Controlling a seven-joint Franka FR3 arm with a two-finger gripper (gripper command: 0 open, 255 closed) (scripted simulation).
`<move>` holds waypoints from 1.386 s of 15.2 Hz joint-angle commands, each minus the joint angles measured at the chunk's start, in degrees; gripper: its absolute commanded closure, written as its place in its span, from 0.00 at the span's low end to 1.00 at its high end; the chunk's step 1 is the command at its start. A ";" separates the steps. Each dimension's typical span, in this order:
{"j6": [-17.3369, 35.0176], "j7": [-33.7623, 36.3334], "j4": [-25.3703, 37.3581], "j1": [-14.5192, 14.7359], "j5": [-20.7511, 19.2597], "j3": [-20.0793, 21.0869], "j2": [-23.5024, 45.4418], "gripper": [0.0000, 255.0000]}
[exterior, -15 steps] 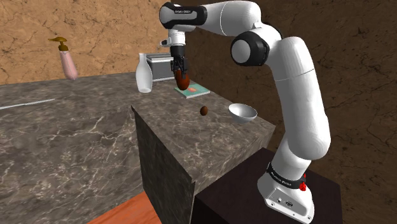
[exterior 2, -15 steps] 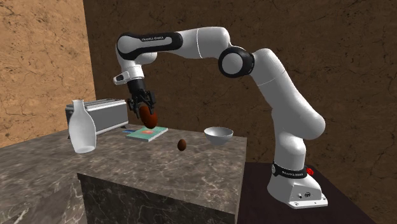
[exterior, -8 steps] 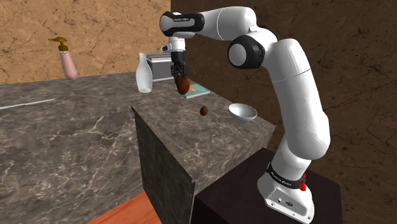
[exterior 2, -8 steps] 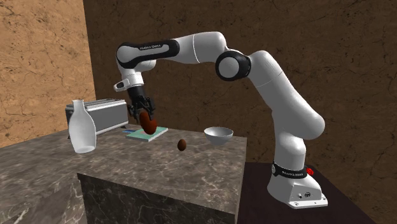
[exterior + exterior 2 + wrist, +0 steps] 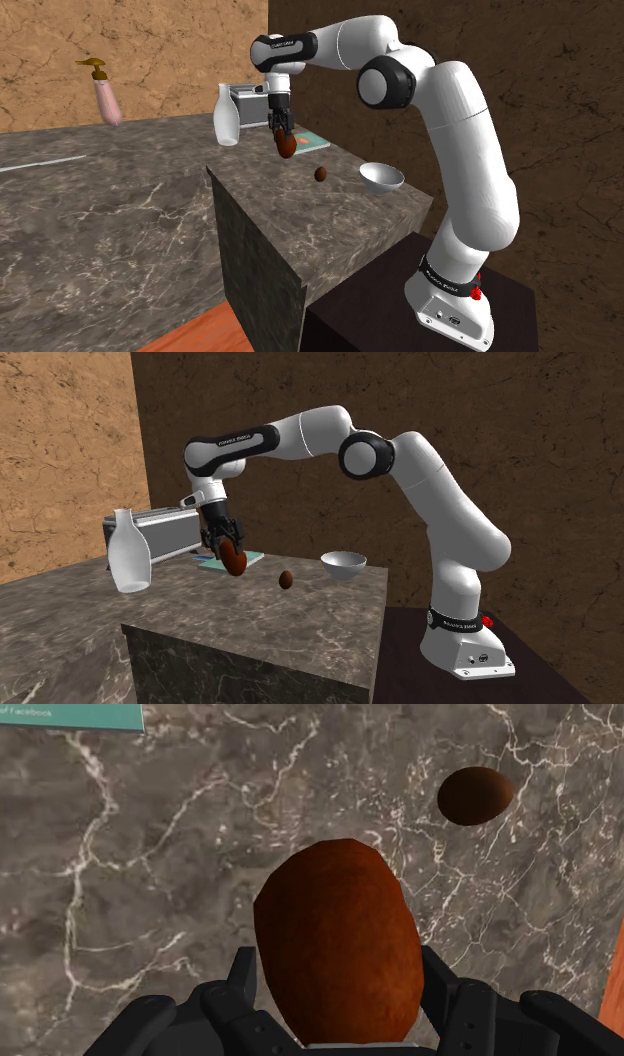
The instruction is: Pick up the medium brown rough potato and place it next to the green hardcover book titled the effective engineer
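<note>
Wrist view: black pincer clasps smooth, egg-shaped reddish-brown potato.

Green book mostly off-frame

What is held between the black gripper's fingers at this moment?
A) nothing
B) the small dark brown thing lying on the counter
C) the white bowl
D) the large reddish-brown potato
D: the gripper clasps the large reddish-brown potato from both sides above the counter; the small dark brown thing lies apart, and the white bowl stands untouched.
</note>
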 commanded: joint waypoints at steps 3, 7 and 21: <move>3.00 -0.43 -2.83 0.24 0.09 0.03 0.20 1.00; 5.68 -0.77 -4.98 0.41 0.26 0.12 0.80 1.00; 8.22 -1.12 -6.35 0.46 0.59 0.26 2.03 0.00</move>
